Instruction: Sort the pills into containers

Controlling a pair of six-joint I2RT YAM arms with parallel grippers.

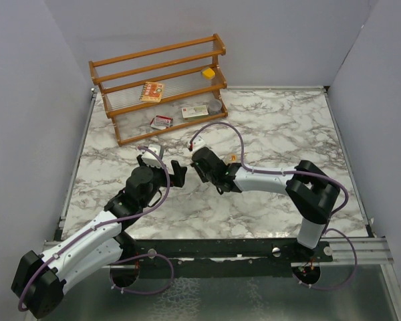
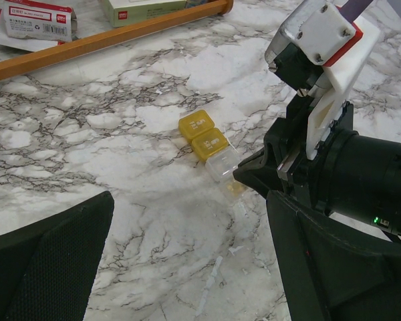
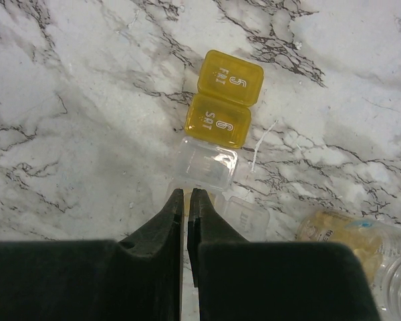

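Left arm: I see it run from the near-left corner up to mid-table, with its wrist aimed at the other arm's tool.
Left gripper (image 1: pixel 164 167): spread wide. In its own view the two black fingers (image 2: pixel 47 261) sit at the lower corners with bare marble between them, holding nothing.
Right arm: elbow raised on the right, forearm laid leftward and low over the table (image 1: pixel 287 134).
Right gripper (image 3: pixel 186 197): fingers pressed almost together, with only a thin slit between them. Its tips point down at the clear end of the pill strip. I cannot tell whether anything thin is pinched there.
Pill strip (image 3: pixel 217 120): flat on the marble mid-table, between the two grippers. It has two yellow lids marked FRI and SAT, then clear cells.
Jar (image 3: pixel 341 234): amber, blurred, just beside the strip's clear end.
Yellow box (image 1: pixel 208 73): on a shelf of the rack (image 1: pixel 120 61), well apart from both arms.
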